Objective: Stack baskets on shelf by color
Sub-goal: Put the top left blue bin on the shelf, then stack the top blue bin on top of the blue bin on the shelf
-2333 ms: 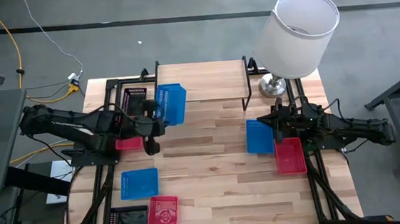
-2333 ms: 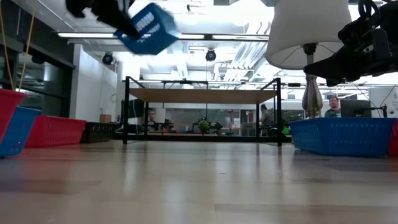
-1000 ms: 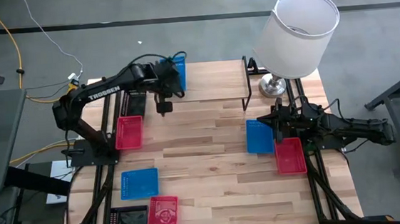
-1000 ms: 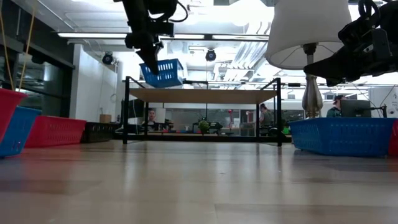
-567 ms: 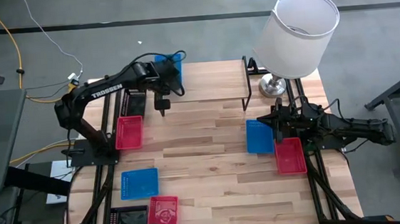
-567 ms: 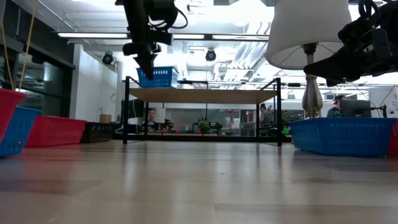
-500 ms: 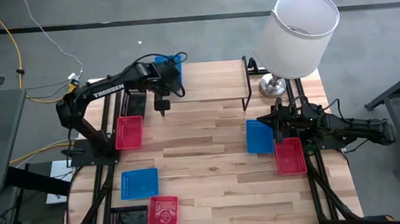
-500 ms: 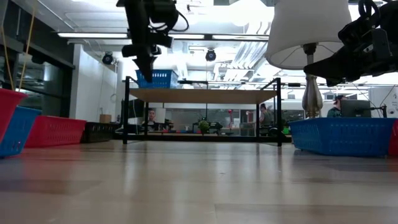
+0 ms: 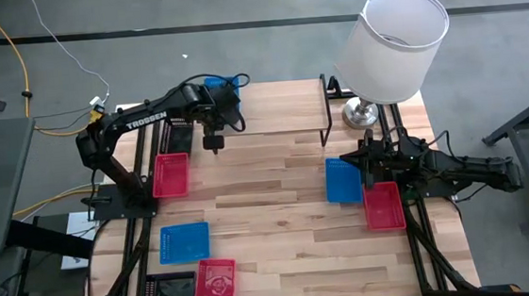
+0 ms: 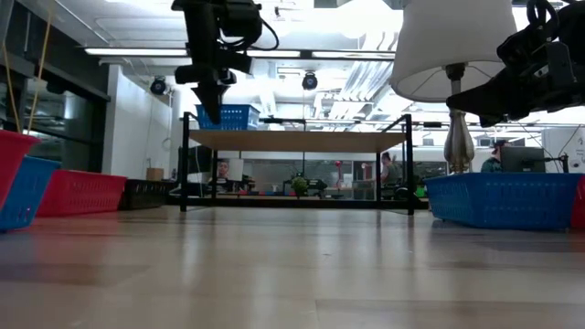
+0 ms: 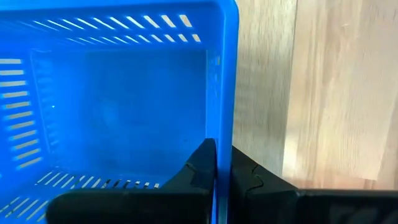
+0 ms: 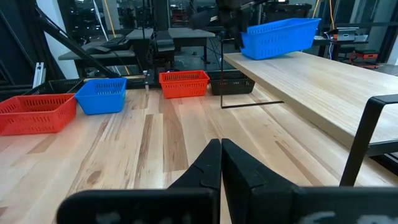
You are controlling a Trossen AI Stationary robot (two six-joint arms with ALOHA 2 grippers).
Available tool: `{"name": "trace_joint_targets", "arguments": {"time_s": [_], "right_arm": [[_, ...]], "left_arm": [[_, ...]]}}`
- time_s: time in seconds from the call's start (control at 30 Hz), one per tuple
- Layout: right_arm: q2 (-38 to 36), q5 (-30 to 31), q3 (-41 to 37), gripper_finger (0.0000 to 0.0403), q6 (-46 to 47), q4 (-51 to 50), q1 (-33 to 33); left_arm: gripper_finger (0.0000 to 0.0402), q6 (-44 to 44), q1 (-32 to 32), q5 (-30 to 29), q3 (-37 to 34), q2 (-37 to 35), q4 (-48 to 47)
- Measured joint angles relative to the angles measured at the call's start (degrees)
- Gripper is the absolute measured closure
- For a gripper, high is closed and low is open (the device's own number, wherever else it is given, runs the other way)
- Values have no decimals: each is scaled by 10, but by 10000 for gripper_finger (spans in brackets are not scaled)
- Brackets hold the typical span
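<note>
My left gripper (image 9: 214, 103) is shut on a blue basket (image 9: 220, 82) at the far left end of the shelf (image 9: 280, 104), a light plank on thin black legs. In the low view the blue basket (image 10: 228, 116) stands level at the plank top. My right gripper (image 9: 364, 165) is shut and hangs in the air by a blue basket (image 9: 343, 181) and a red basket (image 9: 384, 206) that lie flat on the table. It touches nothing. My left gripper has the blue basket by one side wall (image 11: 222, 106), near that wall's corner. One finger (image 11: 200, 167) is inside the basket and the other (image 11: 247, 178) outside, coming from above. The basket is level; whether its bottom bears on the shelf top, I cannot tell.
A red basket (image 9: 170, 175), a blue basket (image 9: 184, 241) and another red basket (image 9: 215, 286) lie on the table's left half. A black basket (image 9: 180, 132) sits left of the shelf. A white-shaded lamp (image 9: 398, 38) stands at the far right corner.
My left gripper has carried the blue basket toward the far edge and down over the shelf's left end. The basket was tilted a second ago and now stands level at the plank top. The gripper has stayed shut on it.
</note>
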Motion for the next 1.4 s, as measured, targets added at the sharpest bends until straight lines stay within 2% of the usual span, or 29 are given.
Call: {"name": "trace_joint_targets", "arguments": {"time_s": [0.17, 0.37, 0.6, 0.73, 0.93, 1.13, 1.27, 1.4], "right_arm": [[0, 0, 0, 402, 0, 0, 0], [0, 0, 0, 402, 0, 0, 0], [0, 0, 0, 402, 0, 0, 0], [0, 0, 0, 402, 0, 0, 0], [0, 0, 0, 402, 0, 0, 0], [0, 0, 0, 402, 0, 0, 0], [0, 0, 0, 402, 0, 0, 0], [0, 0, 0, 402, 0, 0, 0]], "left_arm": [[367, 0, -7, -12, 0, 0, -12], [306, -10, -10, -19, 0, -13, -14], [240, -16, -15, -27, 0, -58, -13], [217, -27, -22, -6, 0, -102, -13], [209, -79, -30, 34, 0, -194, -10], [216, -164, -33, 154, -8, -296, 27], [223, -204, -55, 226, -80, -384, 139], [229, -235, -91, 231, -201, -477, 262]]}}
